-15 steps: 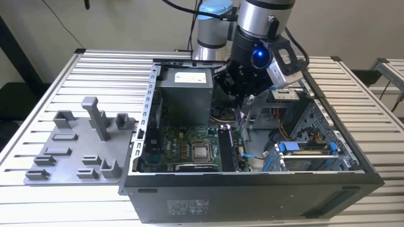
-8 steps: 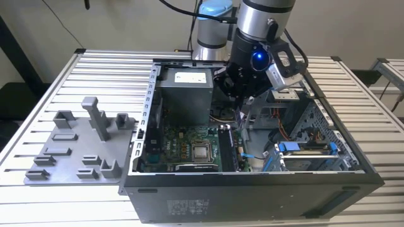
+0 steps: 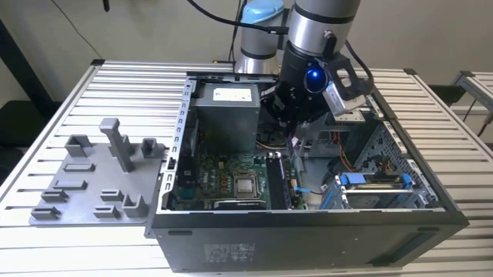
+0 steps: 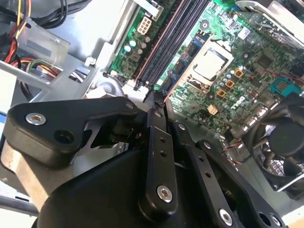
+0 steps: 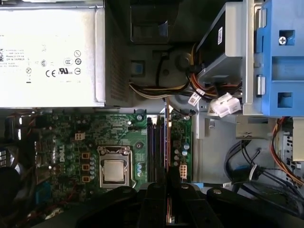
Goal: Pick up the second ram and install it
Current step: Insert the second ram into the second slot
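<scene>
Fingers (image 5: pixel 153 192) clamped on the slim dark second ram (image 5: pixel 167 142) stick, edge-on here | ram pokes out past the fingertips, right over the long black plastic motherboard slots (image 5: pixel 153 147) | seated? can't tell

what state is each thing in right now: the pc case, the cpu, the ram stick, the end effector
black metal computer case, lying on its side, side panel off, open upward
square silver processor, uncovered, no cooler on it
slim dark ram stick, seen edge-on, lined up beside the black slots; cannot tell if seated
black end effector, inside the case, over one end of the slots
</scene>
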Motion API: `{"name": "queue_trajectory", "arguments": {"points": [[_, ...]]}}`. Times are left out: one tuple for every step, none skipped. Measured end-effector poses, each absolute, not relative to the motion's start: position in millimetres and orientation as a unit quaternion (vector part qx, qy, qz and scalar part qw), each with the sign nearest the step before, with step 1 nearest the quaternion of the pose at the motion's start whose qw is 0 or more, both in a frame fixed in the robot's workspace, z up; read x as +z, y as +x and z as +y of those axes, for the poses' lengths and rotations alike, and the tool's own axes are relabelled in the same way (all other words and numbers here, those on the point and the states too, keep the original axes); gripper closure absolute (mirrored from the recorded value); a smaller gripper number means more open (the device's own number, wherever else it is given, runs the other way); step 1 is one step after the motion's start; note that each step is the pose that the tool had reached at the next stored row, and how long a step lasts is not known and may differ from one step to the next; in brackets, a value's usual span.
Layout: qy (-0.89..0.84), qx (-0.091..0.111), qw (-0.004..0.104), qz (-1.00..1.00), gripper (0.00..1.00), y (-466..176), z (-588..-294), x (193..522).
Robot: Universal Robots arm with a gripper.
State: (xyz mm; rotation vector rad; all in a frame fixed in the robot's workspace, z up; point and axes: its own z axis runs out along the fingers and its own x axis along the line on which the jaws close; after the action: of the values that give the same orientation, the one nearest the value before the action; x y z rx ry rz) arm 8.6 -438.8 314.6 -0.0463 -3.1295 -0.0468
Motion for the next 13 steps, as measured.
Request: {"name": "queue_trajectory", "arguments": {"points": [[-0.015,-0.015,0.006,-1.0,0.86,9,-439,313],[-0.015,-0.015,0.005,-1.0,0.86,9,-439,312],[-0.015,-0.015,0.005,-1.0,0.86,9,-439,311],[-0.015,-0.015,0.005,-1.0,0.86,9,-439,310],[-0.015,-0.015,0.005,-1.0,0.86,9,-439,309],[-0.015,-0.015,0.005,-1.0,0.86,9,-439,308],[-0.015,-0.015,0.005,-1.0,0.86,9,-439,307],[-0.015,-0.015,0.005,-1.0,0.86,9,-439,306],[-0.015,-0.015,0.005,-1.0,0.86,9,-439,305],[-0.015,-0.015,0.005,-1.0,0.86,9,-439,304],[-0.015,-0.015,0.004,-1.0,0.86,9,-439,303],[-0.015,-0.015,0.004,-1.0,0.86,9,-439,303],[-0.015,-0.015,0.004,-1.0,0.86,9,-439,302]]}}
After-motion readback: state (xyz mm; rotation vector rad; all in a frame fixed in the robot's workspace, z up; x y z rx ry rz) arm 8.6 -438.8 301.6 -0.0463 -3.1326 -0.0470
